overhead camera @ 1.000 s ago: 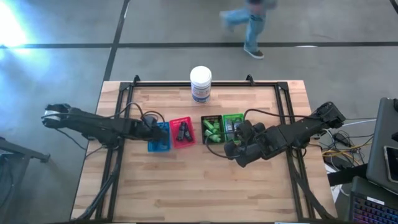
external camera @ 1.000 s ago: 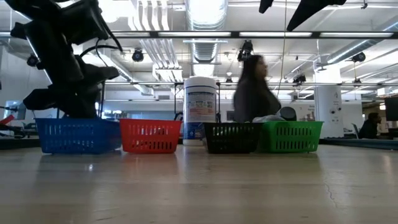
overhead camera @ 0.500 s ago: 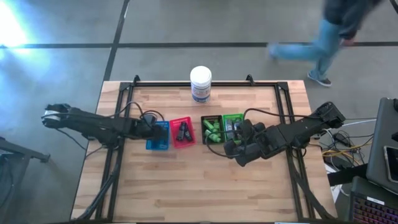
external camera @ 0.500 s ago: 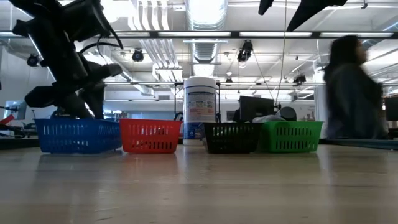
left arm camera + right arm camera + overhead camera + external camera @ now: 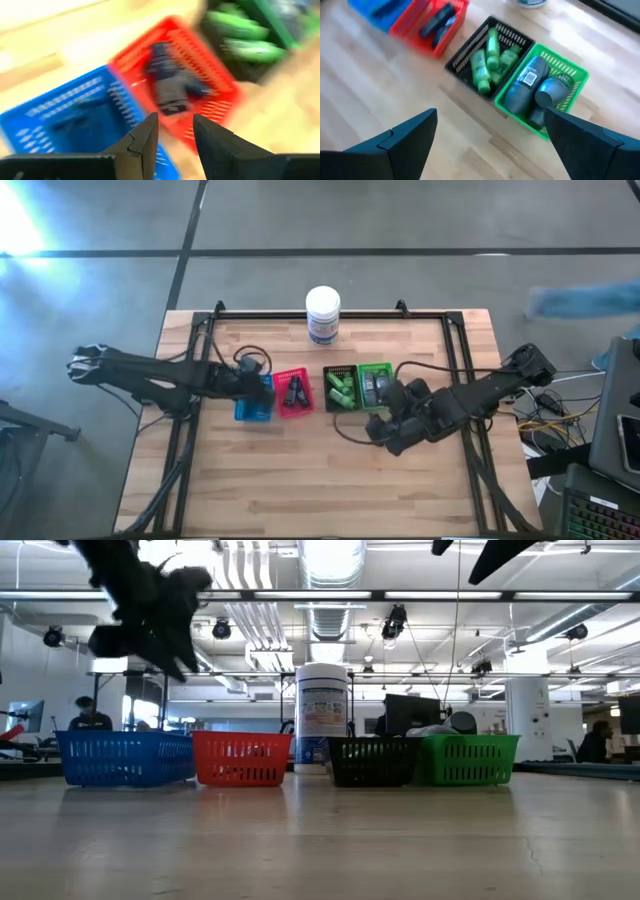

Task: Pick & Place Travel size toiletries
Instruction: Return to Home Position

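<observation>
Since the toiletries (image 5: 487, 60) are sorted into the row of baskets (image 5: 372, 762) on the bench (image 5: 300, 480), the left hand (image 5: 175, 122) is held empty above the blue basket (image 5: 45, 125), fingers slightly apart, and the right hand (image 5: 490, 111), spread wide, near the green basket (image 5: 565, 62).

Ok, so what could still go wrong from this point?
1. The left claw hangs open above the blue basket and red basket; a low swing away might clip a rim and shift them.
2. The right claw, open wide, sits close to the green basket, where grey bottles stick up past the rim; a careless sweep could knock one out.
</observation>
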Available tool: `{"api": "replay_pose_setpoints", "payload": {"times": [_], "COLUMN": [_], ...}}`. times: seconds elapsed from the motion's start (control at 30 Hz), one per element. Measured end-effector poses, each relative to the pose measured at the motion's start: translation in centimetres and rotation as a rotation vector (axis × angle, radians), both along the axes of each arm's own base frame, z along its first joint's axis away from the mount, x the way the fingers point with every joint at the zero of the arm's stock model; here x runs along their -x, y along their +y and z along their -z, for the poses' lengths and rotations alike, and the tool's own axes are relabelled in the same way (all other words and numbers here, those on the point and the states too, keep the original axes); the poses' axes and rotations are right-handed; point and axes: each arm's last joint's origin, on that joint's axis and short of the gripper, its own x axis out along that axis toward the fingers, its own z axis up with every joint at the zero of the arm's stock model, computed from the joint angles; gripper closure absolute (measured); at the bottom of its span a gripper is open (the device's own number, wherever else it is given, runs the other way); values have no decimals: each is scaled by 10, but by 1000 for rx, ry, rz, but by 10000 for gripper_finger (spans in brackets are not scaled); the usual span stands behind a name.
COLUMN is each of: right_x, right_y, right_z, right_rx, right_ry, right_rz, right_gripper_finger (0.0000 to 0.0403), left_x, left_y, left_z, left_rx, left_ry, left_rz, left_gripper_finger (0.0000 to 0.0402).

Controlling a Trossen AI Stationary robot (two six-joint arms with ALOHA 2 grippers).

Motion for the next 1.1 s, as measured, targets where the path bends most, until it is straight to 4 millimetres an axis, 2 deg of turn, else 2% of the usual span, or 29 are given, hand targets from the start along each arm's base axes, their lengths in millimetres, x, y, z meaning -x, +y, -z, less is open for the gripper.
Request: {"api": "replay_pose_setpoints", "payload": {"times": [0.13, 0.2, 0.4, 0.5, 0.57, 0.63, 0.73, 0.83, 0.97, 1.1], "right_x": [7, 9, 10, 7, 4, 4, 16, 33, 54, 82], "right_y": [2, 2, 7, 7, 6, -1, -23, -41, -49, -62], "right_z": [-5, -8, -19, -28, -32, -28, -9, 8, 24, 41], "right_rx": [-35, -81, -78, -148, -166, -146, -195, -270, -348, -329], "right_ry": [94, 91, 15, -66, -132, -160, -131, -233, -497, -655], "right_rz": [-178, -206, -346, -424, -482, -500, -450, -471, -598, -601], "right_gripper_finger": [39, 39, 39, 39, 39, 39, 39, 39, 39, 39], "left_x": [-7, -9, -13, -16, -17, -18, -18, -13, 2, 26], "left_y": [-9, -12, -21, -26, -27, -29, -26, -21, -10, 6], "left_z": [-30, -46, -81, -91, -93, -88, -76, -69, -63, -64], "left_rx": [-101, -145, -78, -70, -73, -72, -56, -18, -22, -65], "left_ry": [-43, -64, -225, -300, -337, -342, -360, -431, -537, -624], "left_rz": [203, 303, 379, 432, 455, 505, 556, 612, 636, 612], "left_gripper_finger": [275, 275, 275, 275, 275, 275, 275, 275, 275, 275]}}
